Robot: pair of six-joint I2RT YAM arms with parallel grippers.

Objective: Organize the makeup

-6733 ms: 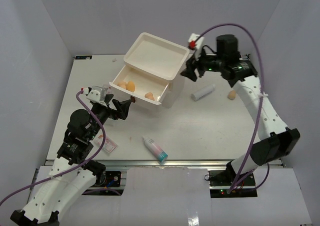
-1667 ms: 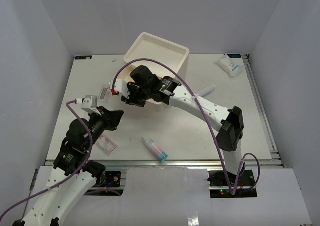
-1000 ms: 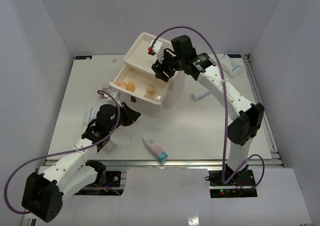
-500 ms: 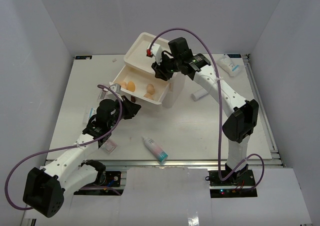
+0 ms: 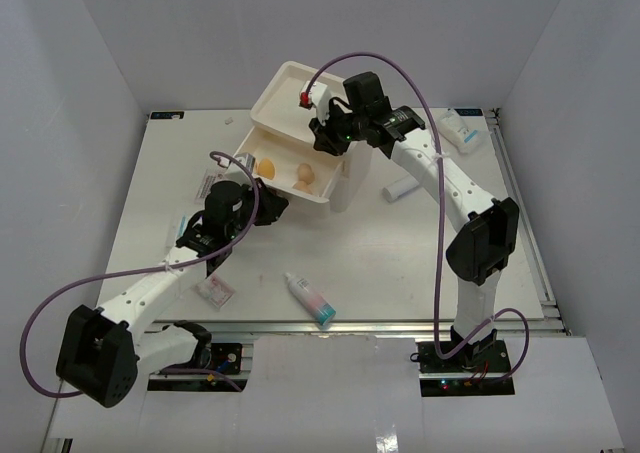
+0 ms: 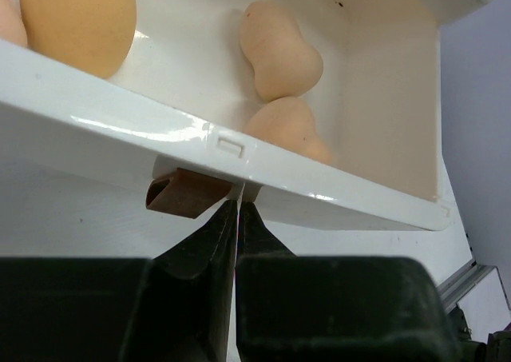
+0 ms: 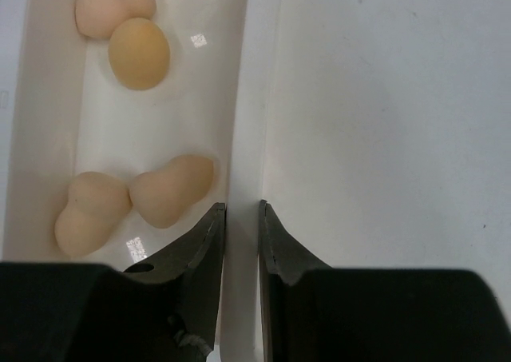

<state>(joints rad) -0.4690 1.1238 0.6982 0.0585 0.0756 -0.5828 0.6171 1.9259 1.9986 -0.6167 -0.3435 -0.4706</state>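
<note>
Four sponges lie in the open drawer, straight ahead of the left gripper, its jaws pressed together against the drawer front just beside the brown handle. The right gripper clamps the box rim behind, so the left looks better placed to push.
</note>
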